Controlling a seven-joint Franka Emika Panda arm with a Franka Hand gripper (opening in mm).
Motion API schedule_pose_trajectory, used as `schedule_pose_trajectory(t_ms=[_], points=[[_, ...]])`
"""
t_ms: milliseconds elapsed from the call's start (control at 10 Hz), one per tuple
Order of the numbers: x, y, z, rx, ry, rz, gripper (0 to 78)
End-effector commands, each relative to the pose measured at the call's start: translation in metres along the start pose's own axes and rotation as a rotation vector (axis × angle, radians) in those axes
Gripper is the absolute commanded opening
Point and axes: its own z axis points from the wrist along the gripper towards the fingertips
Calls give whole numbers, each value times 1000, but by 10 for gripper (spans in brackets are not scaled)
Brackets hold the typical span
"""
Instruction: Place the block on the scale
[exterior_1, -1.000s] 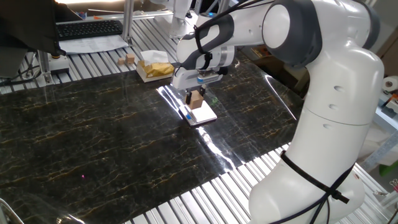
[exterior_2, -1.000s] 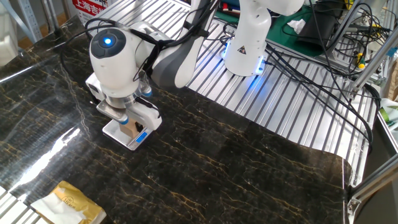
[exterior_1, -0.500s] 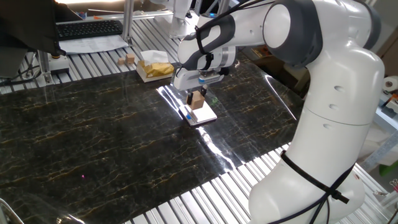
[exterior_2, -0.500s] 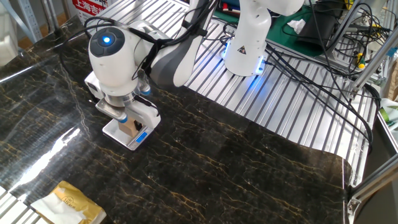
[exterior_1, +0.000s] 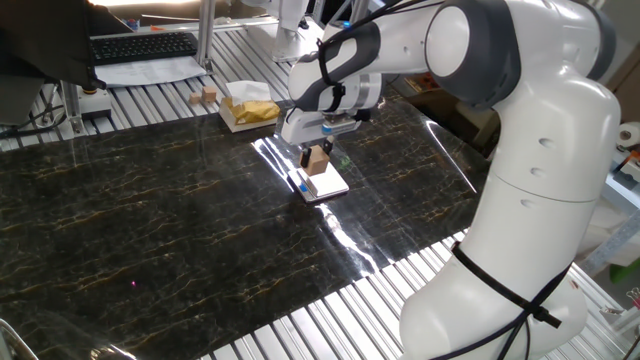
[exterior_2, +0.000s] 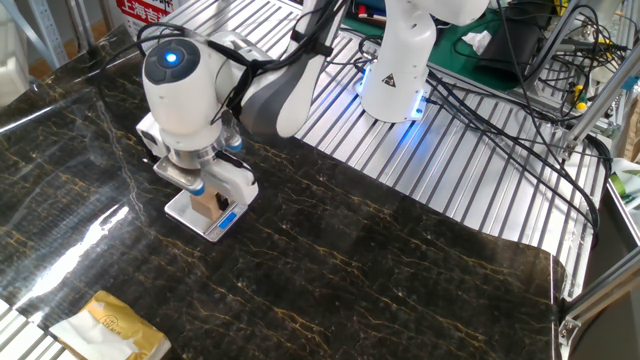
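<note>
My gripper hung directly over the scale, its fingers either side of the block. Whether they pinched the block or had let go, I could not tell. The block was at the scale's white plate, upright, toward the far edge. In the other fixed view my wrist hid most of the block at the scale on the dark marbled table

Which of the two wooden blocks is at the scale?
The bigger block, between the fingers of the claw, is at the scale on the dark mat. The tiny block sits far off on the metal slats near the keyboard.
</note>
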Motion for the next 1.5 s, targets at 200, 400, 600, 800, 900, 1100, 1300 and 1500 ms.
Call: schedule_pose_trajectory(t_ms=[200, 400, 600, 800, 900, 1100, 1300, 1500], points=[[1, -29, -1, 23, -22, 7, 11], [1, -42, 5, 23, -24, -4, 11], [2, -49, 8, 26, -20, -4, 11], [2, -49, 14, 26, -17, -5, 11], [2, -48, 15, 25, -17, -8, 11], [1, -41, 13, 23, -13, -12, 11], [1, -37, 12, 22, -11, -16, 11], [0, -35, 12, 21, -9, -25, 11]])
